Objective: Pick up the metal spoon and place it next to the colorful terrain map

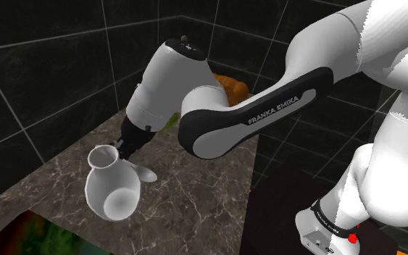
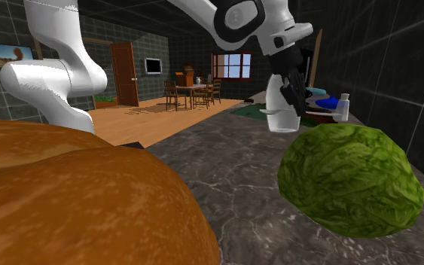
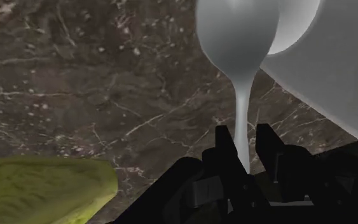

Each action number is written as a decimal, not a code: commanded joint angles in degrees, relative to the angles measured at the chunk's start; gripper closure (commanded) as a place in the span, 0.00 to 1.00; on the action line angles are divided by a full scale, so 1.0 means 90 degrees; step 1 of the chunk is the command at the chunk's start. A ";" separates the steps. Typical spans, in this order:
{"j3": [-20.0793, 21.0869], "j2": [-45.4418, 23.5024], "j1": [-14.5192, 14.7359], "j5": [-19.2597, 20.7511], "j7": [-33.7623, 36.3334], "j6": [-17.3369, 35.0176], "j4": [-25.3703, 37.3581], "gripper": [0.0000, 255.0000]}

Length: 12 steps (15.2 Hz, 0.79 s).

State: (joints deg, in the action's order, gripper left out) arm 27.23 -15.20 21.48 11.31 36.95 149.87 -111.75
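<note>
— Fingers (image 3: 223, 149) of the all-black two-finger gripper (image 3: 242, 145) stand apart, one on each side of a thin handle. I'd say the handle is clamped.

— What's around it?

— Biggest first: the dark brown marble counter (image 1: 195, 195). The colourful terrain map (image 1: 39, 235) lies at the shoulder view's lower left, well apart from the hand. Then there's the round-bellied white jug (image 1: 111, 190) and the rough green leafy head (image 2: 349, 181). Last comes the pale grey long-handled spoon (image 3: 238, 38), held up off the counter. Its bowl is just beside the jug, though I cannot tell whether they touch.

— How will it handle, do you think?

— Light and stiff, I'd judge, and it won't bend or break. But it looks smooth, and the handle is slim, so it could slip or swivel between those pads.

— And where would you take hold?

— The fingers sit near the handle's tail end. Pinched there, the bowl end may droop, since that's likely where most of the weight is. I'd grip further along towards the neck, squarely across the handle, and lift straight up to clear the jug.
</note>
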 commanded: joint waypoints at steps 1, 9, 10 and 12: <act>-0.0023 -0.0065 0.0068 0.0032 0.0035 -0.0960 -0.0129 1.00; -0.0134 -0.0298 0.0155 0.0226 0.0170 -0.0623 -0.0256 1.00; -0.0134 -0.0298 0.0155 0.0226 0.0170 -0.0623 -0.0256 1.00; -0.0134 -0.0298 0.0155 0.0226 0.0170 -0.0623 -0.0256 1.00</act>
State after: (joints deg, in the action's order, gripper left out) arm 26.03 -17.87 22.87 13.33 38.48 144.26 -114.06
